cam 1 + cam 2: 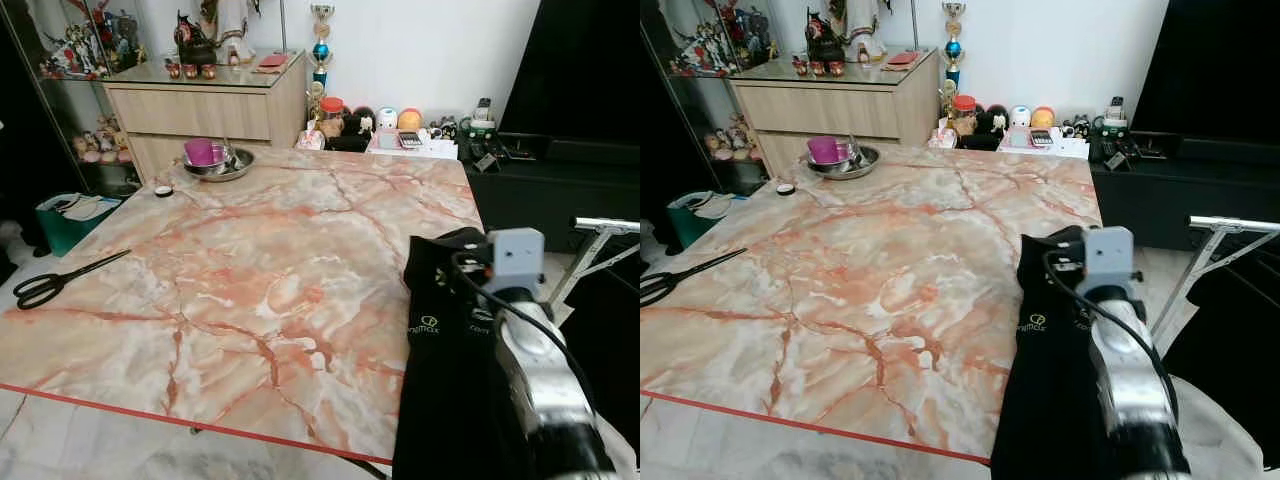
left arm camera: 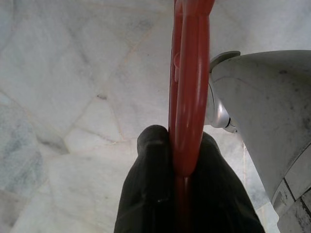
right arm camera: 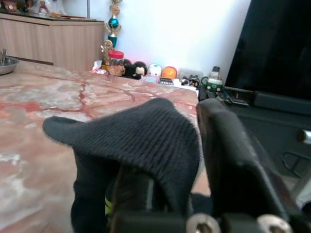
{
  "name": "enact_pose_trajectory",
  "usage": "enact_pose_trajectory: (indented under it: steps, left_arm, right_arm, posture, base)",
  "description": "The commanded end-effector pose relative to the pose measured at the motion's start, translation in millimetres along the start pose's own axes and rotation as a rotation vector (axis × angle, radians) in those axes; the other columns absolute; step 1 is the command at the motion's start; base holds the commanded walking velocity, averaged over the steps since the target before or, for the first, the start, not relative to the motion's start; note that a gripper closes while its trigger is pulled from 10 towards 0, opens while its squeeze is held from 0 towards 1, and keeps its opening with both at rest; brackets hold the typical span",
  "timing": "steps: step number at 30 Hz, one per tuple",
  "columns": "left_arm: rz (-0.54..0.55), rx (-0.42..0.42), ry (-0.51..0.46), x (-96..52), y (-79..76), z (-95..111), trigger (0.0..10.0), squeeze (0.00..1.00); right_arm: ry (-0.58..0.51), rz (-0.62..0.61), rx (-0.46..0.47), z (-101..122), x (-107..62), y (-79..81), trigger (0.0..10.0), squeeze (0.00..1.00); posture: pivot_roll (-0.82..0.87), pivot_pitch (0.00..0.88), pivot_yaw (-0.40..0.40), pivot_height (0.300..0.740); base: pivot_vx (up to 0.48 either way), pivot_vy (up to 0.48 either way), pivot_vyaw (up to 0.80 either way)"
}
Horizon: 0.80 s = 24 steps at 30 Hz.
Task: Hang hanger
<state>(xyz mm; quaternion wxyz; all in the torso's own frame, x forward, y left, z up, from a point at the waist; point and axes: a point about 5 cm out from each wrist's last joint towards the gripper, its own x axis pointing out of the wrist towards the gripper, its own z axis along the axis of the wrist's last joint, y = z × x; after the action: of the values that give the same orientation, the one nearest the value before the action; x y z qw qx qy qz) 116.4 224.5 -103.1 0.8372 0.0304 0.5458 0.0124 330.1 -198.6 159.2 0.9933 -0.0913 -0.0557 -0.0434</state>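
A red plastic hanger (image 2: 189, 87) is clamped between the black fingers (image 2: 150, 165) of my left gripper (image 2: 177, 141), which hangs low over the pale marble floor. My right gripper (image 3: 182, 145) is open, with one finger under a fold of a black garment (image 1: 445, 330) with a small logo. The garment hangs at the marble table's right front corner, and my silver right arm (image 1: 530, 360) comes in in front of it from the lower right. Cloth covers one finger of the right gripper, while the other finger (image 3: 228, 141) is bare.
The pink-veined marble table (image 1: 250, 250) carries black scissors (image 1: 60, 280) at its left edge and a metal bowl with a purple cup (image 1: 215, 160) at the back. A metal rack bar (image 1: 605, 225) stands to the right. A wooden cabinet (image 1: 200, 110) and a black console (image 1: 560, 170) stand beyond.
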Motion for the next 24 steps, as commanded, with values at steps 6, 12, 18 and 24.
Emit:
enact_pose_trajectory:
  steps: [6, 12, 18, 24]
  left_arm:
    - [-0.037, 0.04, 0.04, -0.3, -6.1, -8, 10.0, 0.0]
    - [-0.04, 0.05, 0.041, -0.5, -6.1, -9, 10.0, 0.0]
    - [-0.038, 0.061, 0.04, -0.5, -5.4, -9, 10.0, 0.0]
    - [-0.032, 0.054, 0.033, -0.3, -4.6, -7, 10.0, 0.0]
  right_arm:
    - [0.139, 0.029, -0.017, -21, -32.5, 9.4, 10.0, 1.0]
    - [0.237, 0.029, -0.014, -34, -52.0, 7.1, 10.0, 1.0]
    - [0.218, 0.018, -0.012, -28, -66.0, 4.6, 10.0, 1.0]
    - [0.199, 0.023, -0.003, -24, -65.3, 8.6, 10.0, 1.0]
  posture:
    - [0.07, 0.0, -0.012, 0.74]
    - [0.07, 0.0, -0.015, 0.74]
    - [0.07, 0.0, -0.017, 0.74]
    - [0.07, 0.004, -0.02, 0.74]
  base:
    - [0.0, 0.0, 0.0]
    - [0.0, 0.0, 0.0]
    - [0.0, 0.0, 0.0]
    - [0.0, 0.0, 0.0]
